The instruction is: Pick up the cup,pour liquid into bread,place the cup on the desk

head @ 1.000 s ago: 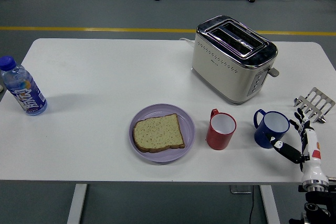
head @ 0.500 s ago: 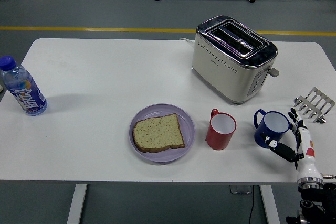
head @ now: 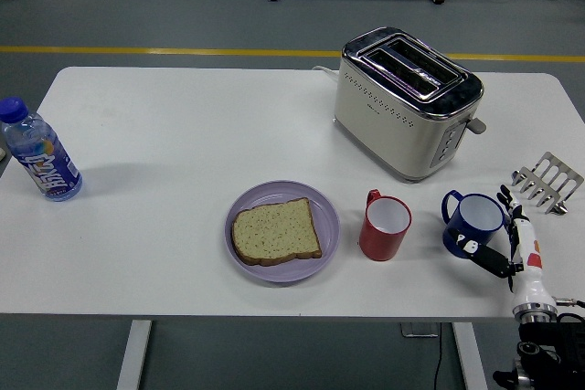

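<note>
**Q:** Now, where did the cup stand relative to the hand that would take it?

**A:** Lower right of the frame. The blue cup (head: 473,224) stood upright on the white table (head: 183,134), handle turned toward the frame's left. The right hand (head: 510,246) lay just to its lower right, the thumb tip at or very near the cup's near wall and the other fingers (head: 505,200) reaching up beside its right flank. They were spread and not yet closed round it; contact could not be confirmed, so the hand read as released, grasping nothing. The left hand was out of view.

**Q:** Which relation did the coming move appear to depend on?

**A:** The cup lay up and to the left of the palm, its long axis vertical, so closing looked like a short sideways reach toward frame left, taking the body and not the handle. A red cup (head: 385,226) stood to the left, between the blue one and the bread (head: 275,231) on the purple plate (head: 239,258); a pour would probably have to pass over it.

**Q:** Was any writing legible?

**A:** Little. The toaster (head: 402,102), upper right of centre, carried a small mark on its side, too small to read. The bottle (head: 38,154) at the left edge bore a colourful label, its lettering unclear. A metal rack (head: 547,182) sat at the right edge.
</note>
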